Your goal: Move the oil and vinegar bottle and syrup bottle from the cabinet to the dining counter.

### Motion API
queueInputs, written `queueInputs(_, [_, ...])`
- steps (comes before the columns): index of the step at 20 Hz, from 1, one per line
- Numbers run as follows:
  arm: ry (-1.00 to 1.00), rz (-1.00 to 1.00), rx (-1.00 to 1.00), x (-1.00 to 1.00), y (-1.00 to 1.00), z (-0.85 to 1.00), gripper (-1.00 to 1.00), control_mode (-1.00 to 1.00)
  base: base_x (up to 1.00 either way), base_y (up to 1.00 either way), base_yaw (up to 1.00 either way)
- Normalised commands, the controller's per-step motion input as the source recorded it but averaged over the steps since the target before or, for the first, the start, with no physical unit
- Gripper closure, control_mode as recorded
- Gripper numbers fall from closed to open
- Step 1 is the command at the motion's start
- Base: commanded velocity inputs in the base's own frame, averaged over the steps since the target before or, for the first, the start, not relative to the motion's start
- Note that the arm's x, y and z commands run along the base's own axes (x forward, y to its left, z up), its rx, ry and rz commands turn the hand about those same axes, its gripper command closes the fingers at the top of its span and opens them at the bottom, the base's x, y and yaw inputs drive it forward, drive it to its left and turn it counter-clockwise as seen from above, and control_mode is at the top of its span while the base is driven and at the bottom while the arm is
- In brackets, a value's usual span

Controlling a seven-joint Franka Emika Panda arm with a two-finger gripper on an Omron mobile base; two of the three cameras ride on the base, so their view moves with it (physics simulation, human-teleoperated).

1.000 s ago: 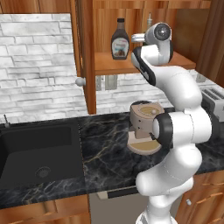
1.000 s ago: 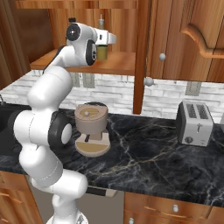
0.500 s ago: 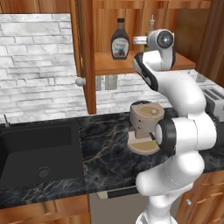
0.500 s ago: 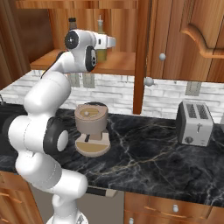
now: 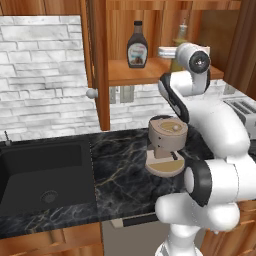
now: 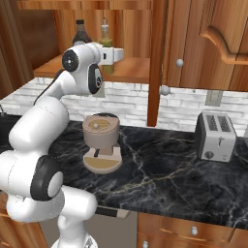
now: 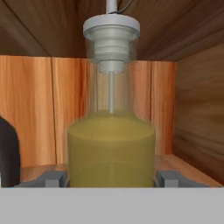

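Left base view: my gripper (image 5: 167, 52) is up at the open cabinet (image 5: 150, 75) shelf, holding the oil and vinegar bottle (image 5: 180, 46) at the shelf's right; syrup bottle (image 5: 137, 45) stands well left of it, untouched. Right base view: hand at the oil bottle (image 6: 104, 38), syrup bottle (image 6: 80, 33) just behind my wrist; coffee machine (image 6: 100, 140) and toaster (image 6: 215, 135) sit on the counter below. Hand view: oil bottle (image 7: 111, 144) dead centre, a fingertip (image 7: 168, 178) on each side, jaws clamped on it. Bottle about half full of yellow-green liquid, stopper on. I'd judge: keep the grip on the body, stay level, lift straight before pulling out so nothing tips.
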Motion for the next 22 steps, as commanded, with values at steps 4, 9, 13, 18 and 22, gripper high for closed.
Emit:
queueInputs(4, [-0.05,-0.02,-0.02,-0.99,0.11,0.59,1.00,-1.00,0.00,0.00,0.00])
queueInputs(9, [0.00,0.01,-0.01,-1.00,0.00,0.53,1.00,-1.00,0.00,0.00,0.00])
queueInputs(13, [0.03,0.06,-0.05,-1.00,0.03,0.10,1.00,-1.00,0.00,0.00,0.00])
queueInputs(18, [0.00,0.10,-0.03,-1.00,0.00,-0.02,1.00,-1.00,0.00,0.00,0.00])
queueInputs(22, [0.00,0.12,0.00,-1.00,0.00,-0.09,1.00,-1.00,0.00,0.00,0.00])
